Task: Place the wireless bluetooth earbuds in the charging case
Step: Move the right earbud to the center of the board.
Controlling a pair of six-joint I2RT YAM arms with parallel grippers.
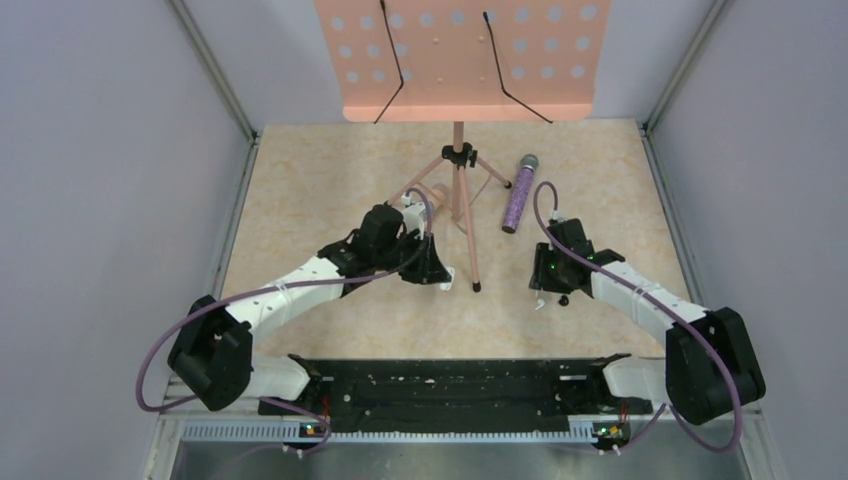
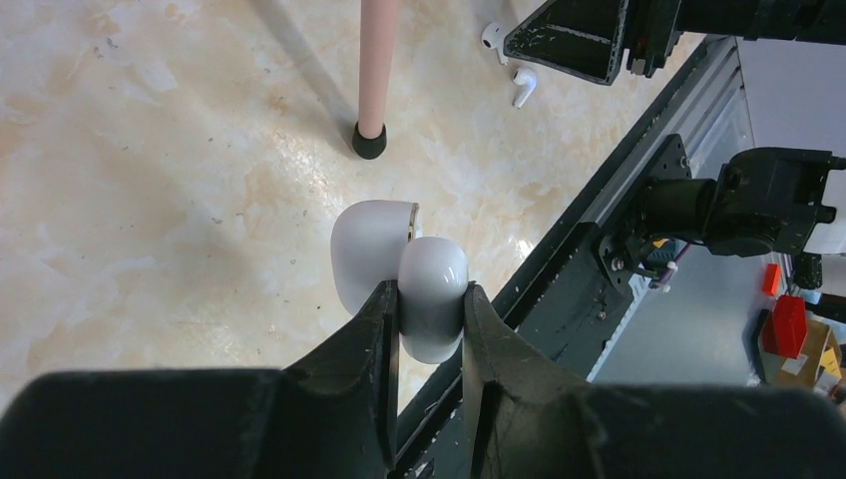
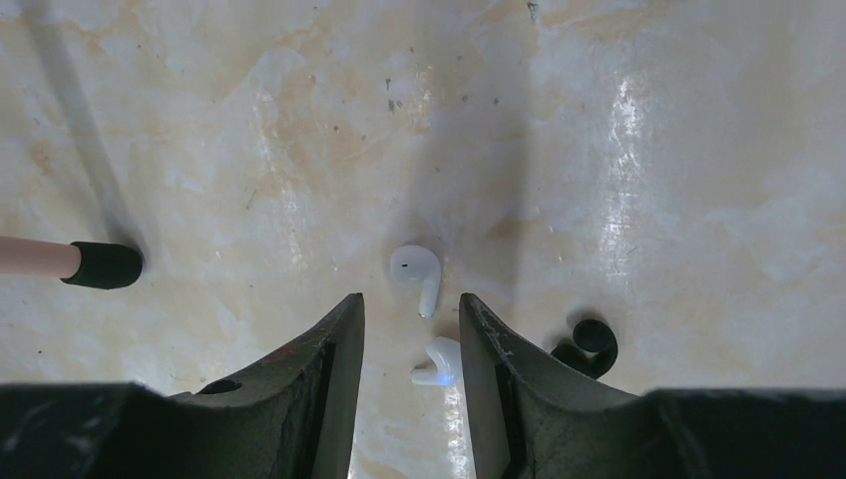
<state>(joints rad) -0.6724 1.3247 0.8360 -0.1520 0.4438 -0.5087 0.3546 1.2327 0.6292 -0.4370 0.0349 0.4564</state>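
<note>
Black rail (image 1: 450,385): closest to us, it runs across between the two arm bases, well on the near side of the stand's foot.
Table (image 1: 320,200): a flat top, cream and tan like marble. It is shiny in spots and has a few dark specks.
Foot (image 1: 476,287): a little black cap on a thin pink leg (image 2: 377,50), standing on the table. We tell every place from this foot.
Left gripper (image 1: 437,270): just left of the foot. Its two fingers are squeezed tight on the charging case.
Charging case (image 2: 369,254): white and smooth, in two round halves opened at a hinge. The fingers pinch one half, and the other half sticks out past them, toward the foot.
Right gripper (image 3: 411,309): to the right of the foot, low over the table. Its fingers stand partway apart and we see nothing pinched in them.
Earbuds (image 3: 417,274): two tiny white buds on the table, near the foot on its right. One lies just past the right fingertips. The other (image 3: 439,361) lies down between the fingers, close to one of them, and we cannot tell if it touches.
Black curl (image 3: 589,344): a small dark thing beside the buds, on their far side from the foot. We cannot tell what it is.
Microphone (image 1: 519,195): purple and glittery, lying flat beyond the foot and a bit to the right.
Music stand (image 1: 460,60): its pink tray with round holes sits high up, far behind the foot.
Walls (image 1: 100,150): plain pale grey, closing in the table at the left, right and back.
</note>
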